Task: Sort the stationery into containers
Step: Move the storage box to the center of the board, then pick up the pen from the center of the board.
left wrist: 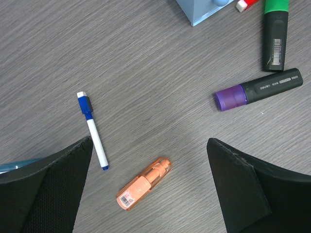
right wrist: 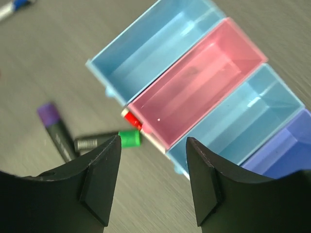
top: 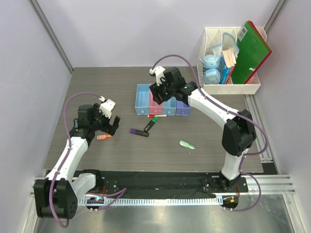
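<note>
Left gripper (top: 110, 125) is held low over the table (top: 214, 131) with jaws spread wide and nothing between them. In the left wrist view the orange piece (left wrist: 144, 183) is framed between the two fingers (left wrist: 53, 194), so it is judged to be the intended pick, with the wide opening set to straddle it. A blue-capped pen (left wrist: 92, 130) lies just to one side of it, apart and not touching; it could be nudged on descent. Right gripper (right wrist: 153, 141) is part open and empty, held above the bins (top: 143, 99), over the front edge of the pink bin (right wrist: 194, 92). All four compartments are seen empty in the right wrist view, so no item is sorted yet. The red-capped pen (top: 156, 115) lies against the front of the bins. The green marker (top: 151, 124) and purple marker (top: 139, 132) lie just in front of it, their black ends close together in an angle. The mint piece (top: 186, 144) lies alone, well apart, on the right arm's side. The split is judged deliberate: each arm is placed over the items nearest its own side. Next step is judged to be a lowering of the right gripper to the pens in front of the bins.
</note>
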Robot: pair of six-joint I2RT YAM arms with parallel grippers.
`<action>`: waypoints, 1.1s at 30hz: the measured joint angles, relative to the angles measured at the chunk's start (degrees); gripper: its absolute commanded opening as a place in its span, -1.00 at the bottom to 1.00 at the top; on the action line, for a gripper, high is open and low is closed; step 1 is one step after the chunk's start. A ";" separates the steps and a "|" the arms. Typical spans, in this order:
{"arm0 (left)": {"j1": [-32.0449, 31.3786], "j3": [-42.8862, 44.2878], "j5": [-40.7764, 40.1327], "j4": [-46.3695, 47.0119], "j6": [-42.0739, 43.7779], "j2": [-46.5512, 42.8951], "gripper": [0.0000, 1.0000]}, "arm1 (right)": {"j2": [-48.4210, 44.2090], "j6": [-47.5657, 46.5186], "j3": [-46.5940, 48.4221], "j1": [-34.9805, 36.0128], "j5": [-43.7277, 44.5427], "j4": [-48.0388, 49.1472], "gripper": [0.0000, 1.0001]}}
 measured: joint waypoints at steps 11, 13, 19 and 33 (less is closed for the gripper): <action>0.00 -0.48 1.09 -0.09 -0.02 -0.46 0.99 | 0.42 -20.61 -11.56 0.04 -12.85 -12.44 0.15; 0.00 -0.59 1.20 -0.09 -0.02 -0.74 1.00 | 0.96 -22.10 -12.00 0.04 -12.85 -12.98 0.15; 0.00 -0.98 1.25 -0.11 0.00 -1.31 1.00 | 3.37 -25.49 -12.00 0.11 -12.22 -12.13 0.15; 0.00 -1.92 1.16 -0.50 0.28 -1.29 0.99 | 8.85 -31.52 -11.82 3.15 -6.08 -7.85 0.13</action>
